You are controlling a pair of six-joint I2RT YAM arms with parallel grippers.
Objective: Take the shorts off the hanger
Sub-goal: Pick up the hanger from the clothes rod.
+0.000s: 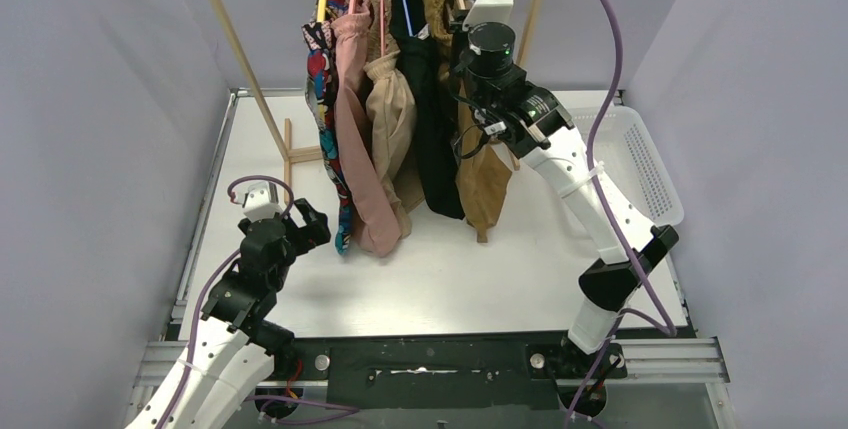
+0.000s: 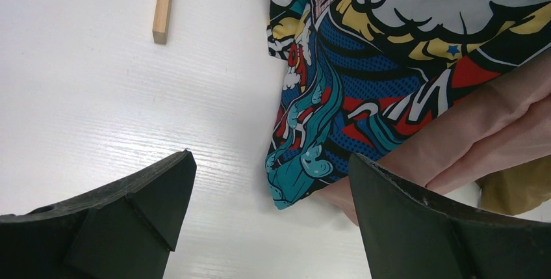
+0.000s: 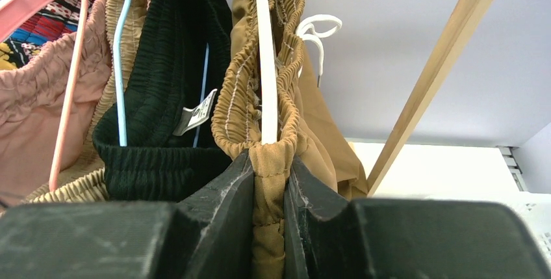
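Observation:
Five pairs of shorts hang on hangers from a wooden rack: comic print (image 1: 325,99), dusty pink (image 1: 357,139), beige (image 1: 390,119), black (image 1: 425,109) and tan-brown (image 1: 483,174). My right gripper (image 3: 269,175) is shut on the gathered waist of the tan-brown shorts (image 3: 269,155), just under its white hanger (image 3: 263,51). In the top view the right gripper (image 1: 468,24) sits high by the rail. My left gripper (image 1: 300,221) is open and empty, low over the table. In the left wrist view the left gripper (image 2: 269,181) faces the comic print hem (image 2: 312,155) and pink cloth (image 2: 468,129).
The wooden rack legs (image 1: 240,49) and a foot (image 2: 164,6) stand on the white table (image 1: 500,269). A white basket (image 1: 640,159) sits at the right edge. A pink hanger (image 3: 65,110) and a blue hanger (image 3: 118,64) carry neighbouring shorts.

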